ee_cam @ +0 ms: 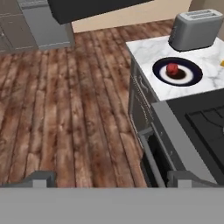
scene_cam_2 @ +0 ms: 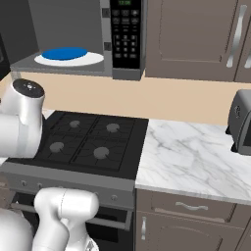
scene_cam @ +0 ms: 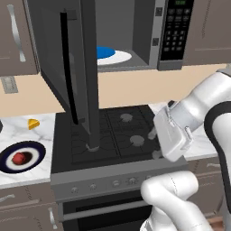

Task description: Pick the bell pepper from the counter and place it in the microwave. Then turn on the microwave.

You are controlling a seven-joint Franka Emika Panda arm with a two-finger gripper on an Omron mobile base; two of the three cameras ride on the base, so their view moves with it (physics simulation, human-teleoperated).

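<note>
Although the microwave (scene_cam: 135,31) keypad (scene_cam_2: 126,37) carries rows of buttons and a small green display, no character on it is legible to me. My end effector (ee_cam: 111,177) stands with its tips wide apart, empty, over wooden floor (ee_cam: 61,109) beside the stove front. On the counter (scene_cam: 25,173) left of the stovetop (scene_cam: 122,133), the bell pepper (scene_cam: 19,158) sits on a dark-rimmed plate (scene_cam: 37,149). A yellow wedge (scene_cam: 33,123) lies behind it. The swung-open microwave door (scene_cam: 74,67) hides part of the stovetop's left burners. At the picture edge, the toaster (scene_cam_2: 241,122) is cut off.
</note>
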